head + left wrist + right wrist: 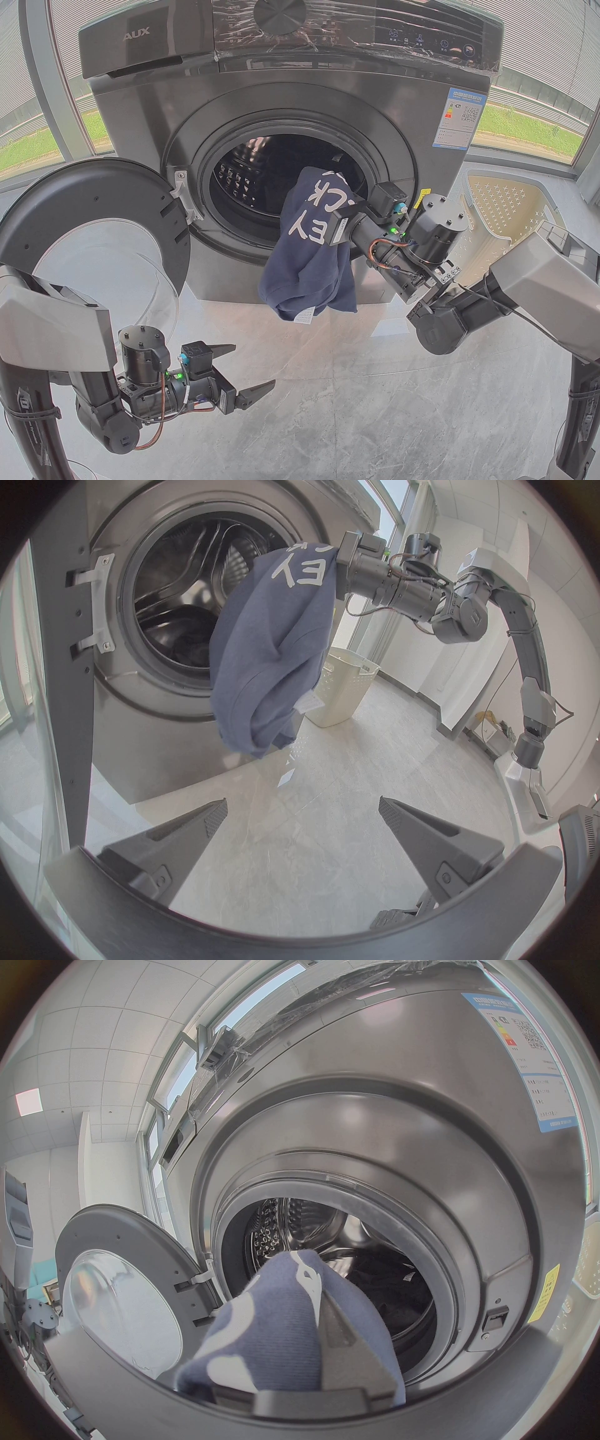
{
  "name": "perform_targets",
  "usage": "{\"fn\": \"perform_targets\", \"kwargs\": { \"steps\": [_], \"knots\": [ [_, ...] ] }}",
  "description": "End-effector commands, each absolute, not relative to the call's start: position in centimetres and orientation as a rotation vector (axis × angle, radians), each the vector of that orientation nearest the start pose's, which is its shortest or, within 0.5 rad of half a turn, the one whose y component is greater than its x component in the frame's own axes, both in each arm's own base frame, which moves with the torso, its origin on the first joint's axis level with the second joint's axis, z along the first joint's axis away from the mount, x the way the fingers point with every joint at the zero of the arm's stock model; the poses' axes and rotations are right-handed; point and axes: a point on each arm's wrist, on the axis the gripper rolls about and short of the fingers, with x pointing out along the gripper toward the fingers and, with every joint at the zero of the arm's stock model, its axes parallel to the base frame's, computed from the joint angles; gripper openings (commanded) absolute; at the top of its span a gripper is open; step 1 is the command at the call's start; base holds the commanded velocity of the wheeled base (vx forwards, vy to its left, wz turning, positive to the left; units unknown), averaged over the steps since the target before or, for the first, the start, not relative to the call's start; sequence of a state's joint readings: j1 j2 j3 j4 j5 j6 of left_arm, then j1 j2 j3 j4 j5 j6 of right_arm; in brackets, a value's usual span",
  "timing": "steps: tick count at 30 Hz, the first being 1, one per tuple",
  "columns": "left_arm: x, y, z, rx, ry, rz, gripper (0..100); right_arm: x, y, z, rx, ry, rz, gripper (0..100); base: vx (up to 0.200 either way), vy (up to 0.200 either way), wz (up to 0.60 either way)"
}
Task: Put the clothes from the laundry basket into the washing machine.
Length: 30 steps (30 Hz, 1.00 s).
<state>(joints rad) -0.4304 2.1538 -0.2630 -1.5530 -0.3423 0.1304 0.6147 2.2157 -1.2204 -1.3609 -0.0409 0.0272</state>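
Observation:
A navy shirt with white lettering (309, 250) hangs from my right gripper (334, 215), which is shut on it right in front of the washing machine's round opening (281, 181). The cloth drapes down past the opening's lower rim; the same navy shirt (269, 642) (281, 1329) shows in both wrist views. The dark drum (350, 1254) lies just behind it. My left gripper (240, 372) stands open low over the floor at the left, holding nothing, its two fingers (181, 836) spread wide. The cream laundry basket (506, 212) stands to the right of the washing machine.
The machine's door (94, 225) is swung fully open to the left, above my left arm. Pale tiled floor (375, 400) stretches in front of the machine. Windows run behind the machine.

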Motion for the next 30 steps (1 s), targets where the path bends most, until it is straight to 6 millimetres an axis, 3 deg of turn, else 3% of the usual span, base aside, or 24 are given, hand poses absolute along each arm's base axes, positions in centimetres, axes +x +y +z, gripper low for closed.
{"fn": "perform_targets", "kwargs": {
  "steps": [1,3,6,7,10,11,21,30],
  "knots": [
    [25.6,-13.4,4.7,0.127,0.19,-0.814,100,35.1,25.6,16.5,0.142,-0.327,0.589,0,0.0,0.0,0.0],
    [26.8,-14.8,6.5,0.106,0.09,-0.827,100,34.5,26.1,16.0,0.137,-0.308,0.606,0,0.0,0.0,0.0],
    [27.1,-15.0,6.7,0.1,0.073,-0.826,100,34.4,26.2,15.9,0.136,-0.303,0.609,0,0.0,0.0,0.0],
    [28.7,-16.6,8.3,0.085,-0.029,-0.817,100,34.1,26.7,15.2,0.134,-0.291,0.624,0,0.0,0.0,0.0],
    [29.0,-16.9,8.7,0.077,-0.049,-0.81,100,34.1,26.9,14.9,0.133,-0.286,0.628,0,0.0,0.0,0.0],
    [29.7,-18.1,9.4,0.052,-0.09,-0.818,100,33.9,27.4,14.3,0.129,-0.274,0.638,0,0.0,0.0,0.0],
    [32.7,-20.7,8.2,0.036,-0.135,-0.79,100,32.7,28.3,14.7,0.137,-0.275,0.667,0,0.0,0.0,0.0],
    [34.7,-20.7,6.7,0.038,-0.13,-0.748,100,30.9,28.9,15.5,0.151,-0.273,0.686,0,0.0,0.0,0.0]
  ]
}}
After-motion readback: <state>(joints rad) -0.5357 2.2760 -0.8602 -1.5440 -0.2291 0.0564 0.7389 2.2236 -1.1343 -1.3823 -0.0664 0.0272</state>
